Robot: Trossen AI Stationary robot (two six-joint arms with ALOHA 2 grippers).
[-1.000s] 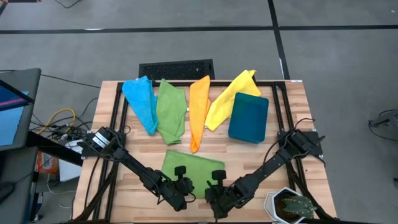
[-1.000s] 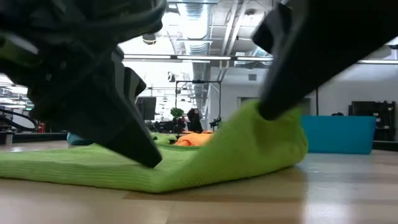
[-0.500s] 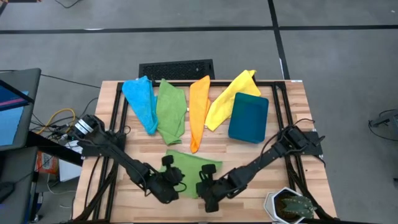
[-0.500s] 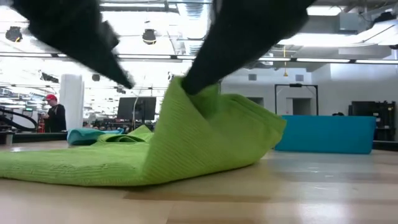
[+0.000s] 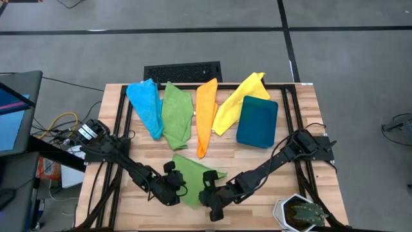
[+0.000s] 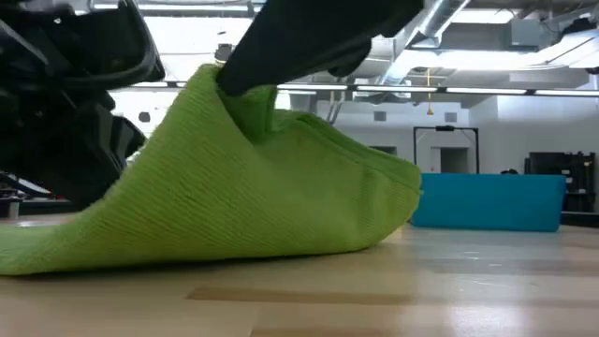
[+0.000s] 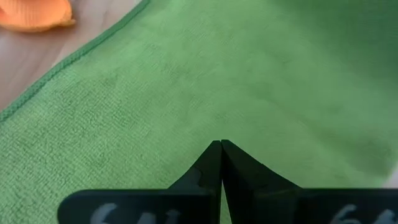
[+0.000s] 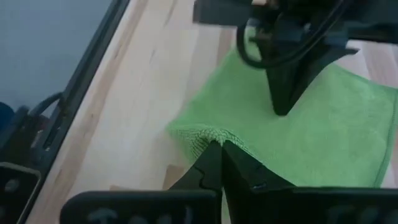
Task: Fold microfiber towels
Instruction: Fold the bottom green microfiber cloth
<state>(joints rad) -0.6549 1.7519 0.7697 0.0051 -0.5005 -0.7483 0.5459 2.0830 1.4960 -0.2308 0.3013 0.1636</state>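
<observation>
A bright green microfiber towel (image 5: 196, 173) lies near the table's front edge, one side raised into a peak (image 6: 208, 82). My right gripper (image 5: 203, 192) is shut on that raised side. My left gripper (image 5: 175, 183) is shut, and its tips stand on the towel's flat part (image 7: 186, 74). Along the far side lie a light blue towel (image 5: 145, 106), a second green towel (image 5: 177, 116), an orange towel (image 5: 206, 116) and a yellow towel (image 5: 237, 103), all flat on the wood. My left gripper presses its shut fingertips (image 7: 221, 149) on the towel's top face, slanting down from the table's left. The cloth under it lies flat on the table. My right gripper pinches a bunched edge of the towel (image 8: 205, 134) between its two fingers, slanting down from the table's right. That part is lifted into a peak; the rest slopes down to the table, and a rounded fold (image 6: 398, 201) rests on the wood.
A dark teal bin (image 5: 257, 122) stands at the far right, partly on the yellow towel. A black keyboard (image 5: 182, 69) lies beyond the far edge. A potted plant (image 5: 299, 212) sits at the near right corner. Bare wood (image 5: 302, 161) shows right of the folding towel.
My right gripper has carried the towel's right side up and toward the table's left, so that side now stands as a peak folding over the flat part. My left gripper has slid toward the table's left and far edge. The towel looks narrower than before.
</observation>
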